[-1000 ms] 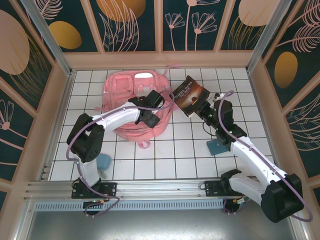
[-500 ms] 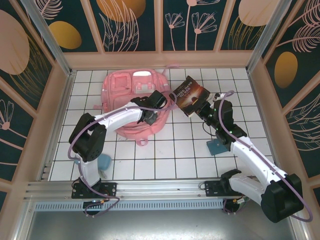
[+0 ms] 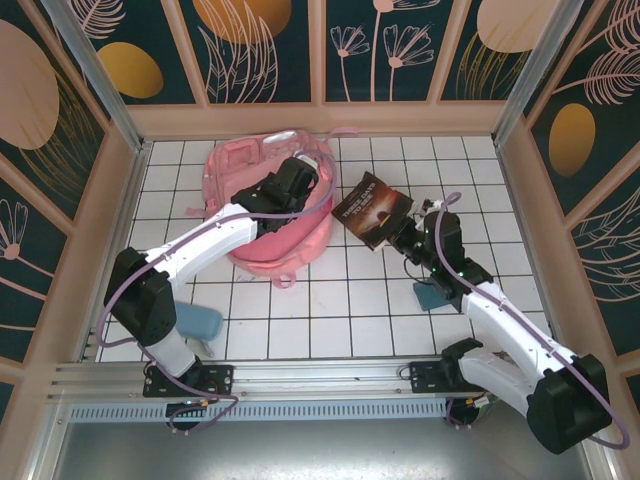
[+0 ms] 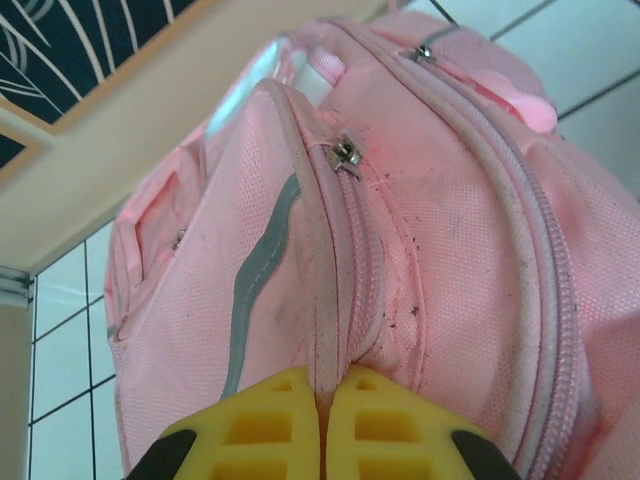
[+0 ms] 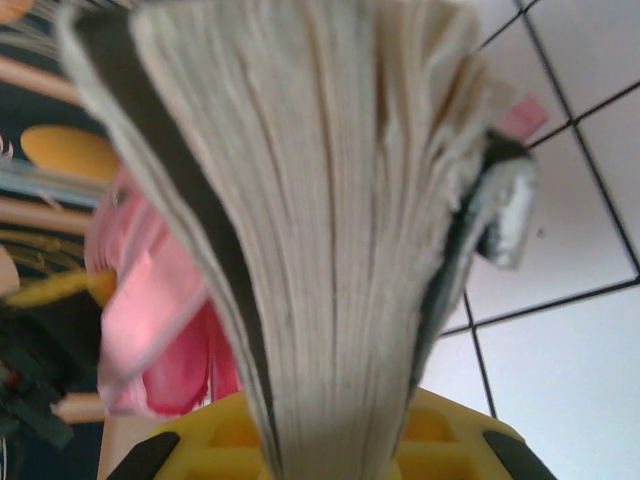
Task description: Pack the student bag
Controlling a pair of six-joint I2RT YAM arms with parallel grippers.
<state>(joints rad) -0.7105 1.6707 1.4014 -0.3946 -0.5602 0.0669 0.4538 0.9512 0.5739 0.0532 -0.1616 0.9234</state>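
Leftmost, a small blue case lies on the white tiled worktop near the left arm's base, well apart from everything else. Further in, the student bag sits at the far left-centre of the worktop. It is a big pink fabric backpack with a grey-white wavy stripe, zipped pockets and pink loops, and its top points near. The left hand is on it, its yellow pads pressed together with a zippered seam of the bag's rim pinched between them, apparently lifting that edge.

Just right of the bag, not touching it, a dark-covered paperback book hangs above the tiles. Its long axis runs from near-right to far-left, so it is aimed at the bag's right flank. The right hand is clamped on the book's near-right end, with the page block wedged between its pads.

So the bag lies left of the right hand and a little farther away. The book probably has to travel that way, leading edge first, into whatever mouth the left hand holds up.
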